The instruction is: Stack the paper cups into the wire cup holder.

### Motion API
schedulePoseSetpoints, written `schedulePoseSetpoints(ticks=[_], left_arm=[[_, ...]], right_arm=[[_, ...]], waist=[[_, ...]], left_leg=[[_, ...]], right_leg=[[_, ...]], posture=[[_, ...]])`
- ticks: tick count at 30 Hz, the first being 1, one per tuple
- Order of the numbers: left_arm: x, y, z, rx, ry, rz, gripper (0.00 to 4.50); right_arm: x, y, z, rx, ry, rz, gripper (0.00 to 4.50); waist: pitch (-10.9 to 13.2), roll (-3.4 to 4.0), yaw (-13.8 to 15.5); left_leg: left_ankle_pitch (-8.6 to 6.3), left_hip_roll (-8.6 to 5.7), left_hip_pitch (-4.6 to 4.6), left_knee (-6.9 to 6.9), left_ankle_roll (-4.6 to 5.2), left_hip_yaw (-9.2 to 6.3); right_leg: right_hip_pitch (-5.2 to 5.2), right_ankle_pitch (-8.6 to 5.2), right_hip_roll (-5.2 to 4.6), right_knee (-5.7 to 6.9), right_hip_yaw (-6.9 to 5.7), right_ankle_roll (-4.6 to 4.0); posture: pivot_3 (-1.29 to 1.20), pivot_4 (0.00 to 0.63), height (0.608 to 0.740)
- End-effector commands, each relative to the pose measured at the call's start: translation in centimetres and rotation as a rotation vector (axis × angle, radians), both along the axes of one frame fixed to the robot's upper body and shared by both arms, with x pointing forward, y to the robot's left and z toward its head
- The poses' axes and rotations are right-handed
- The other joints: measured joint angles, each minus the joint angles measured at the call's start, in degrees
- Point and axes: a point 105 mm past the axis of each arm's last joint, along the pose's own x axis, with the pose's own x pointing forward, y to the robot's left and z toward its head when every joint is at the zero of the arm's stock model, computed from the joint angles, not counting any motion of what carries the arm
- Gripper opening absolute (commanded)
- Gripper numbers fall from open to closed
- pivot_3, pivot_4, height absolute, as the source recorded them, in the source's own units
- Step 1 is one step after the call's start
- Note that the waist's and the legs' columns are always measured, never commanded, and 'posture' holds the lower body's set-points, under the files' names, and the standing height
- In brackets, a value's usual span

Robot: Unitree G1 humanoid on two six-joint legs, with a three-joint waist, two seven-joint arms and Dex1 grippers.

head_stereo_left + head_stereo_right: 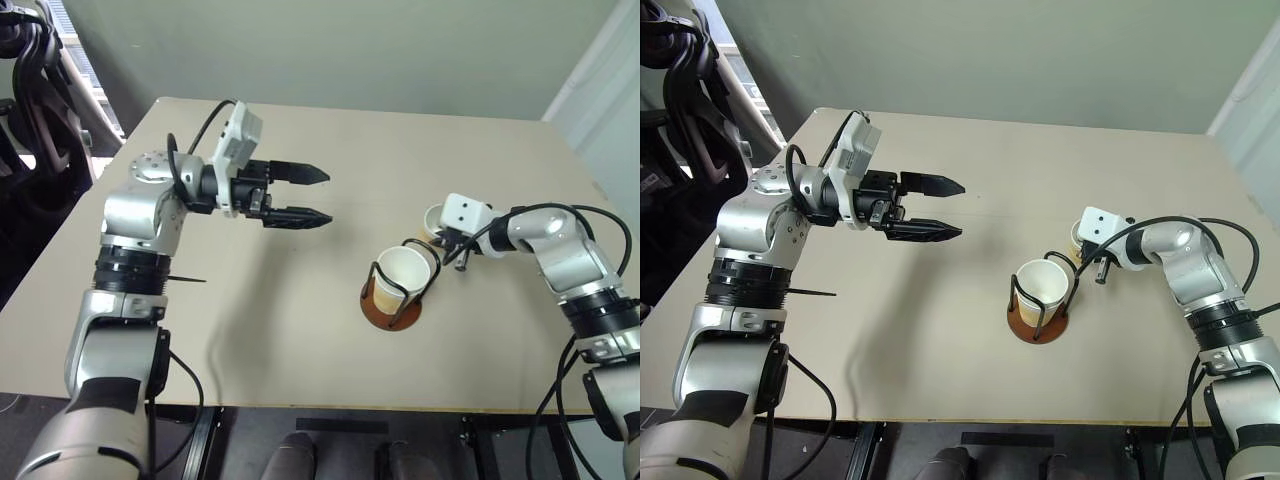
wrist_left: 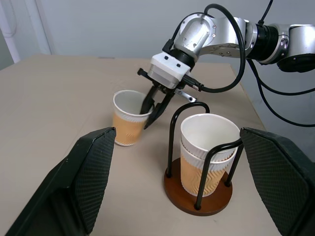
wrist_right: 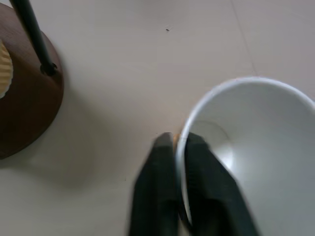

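Two cups (image 2: 205, 157) already sit nested in the holder (image 2: 199, 195); the right gripper (image 2: 151, 110) pinches the third cup's (image 2: 129, 118) rim just beside it, left gripper (image 1: 300, 195) wide, empty.

You have a beige table (image 1: 300, 330) with a plain matte top and a faint seam line running across it. Beyond its far edge stands a pale grey-green wall (image 1: 350, 50). At the far left corner sits a dark chair (image 1: 35, 110).
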Motion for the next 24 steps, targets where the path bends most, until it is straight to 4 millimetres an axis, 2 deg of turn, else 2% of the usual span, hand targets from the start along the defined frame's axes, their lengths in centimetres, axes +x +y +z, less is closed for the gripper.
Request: schedulePoseSetpoints(ticks=[1, 6, 11, 17, 24], left_arm=[[-0.5, -0.4, 0.6, 0.005, -0.033, -0.022, 4.34], [-0.4, -0.6, 0.6, 0.001, -0.030, -0.027, 4.34], [-0.4, -0.8, 0.5, -0.004, -0.027, -0.032, 4.34], [-0.4, -1.1, 0.3, -0.007, -0.026, -0.037, 4.34], [-0.3, -1.5, 0.4, -0.014, -0.026, -0.042, 4.34]], right_arm=[[-0.4, 0.3, 2.4, 0.063, -0.029, 0.007, 0.05], [-0.8, 0.3, 3.8, 0.098, -0.040, 0.000, 0.05], [-1.6, 0.2, 6.4, 0.125, -0.092, 0.005, 0.05], [-4.8, 1.9, 9.6, 0.187, -0.127, 0.107, 0.05], [-8.0, 3.6, 12.2, 0.272, -0.129, 0.188, 0.05]], waist=[[0.0, 0.00, 0.0], [0.0, 0.00, 0.0], [0.0, 0.01, 0.0], [0.0, 0.02, 0.0], [0.0, 0.02, 0.0]], left_leg=[[0.00, 0.00, 0.00, -0.02, -0.01, 0.01], [0.01, 0.00, 0.00, -0.07, -0.02, 0.00], [0.02, 0.00, 0.00, -0.10, -0.03, 0.01], [0.02, 0.00, 0.00, -0.17, -0.04, 0.02], [0.03, 0.00, 0.00, -0.15, -0.04, 0.01]], right_leg=[[0.00, 0.00, 0.00, 0.00, 0.00, 0.00], [0.00, 0.00, 0.00, -0.02, 0.00, 0.00], [-0.01, 0.00, 0.00, -0.03, 0.00, 0.00], [-0.01, -0.01, 0.00, -0.06, -0.01, -0.01], [0.00, -0.01, 0.00, -0.09, 0.00, -0.01]], posture=[[0.00, 0.150, 0.740], [0.00, 0.150, 0.740], [0.00, 0.150, 0.740], [0.00, 0.150, 0.740], [0.00, 0.150, 0.740]])
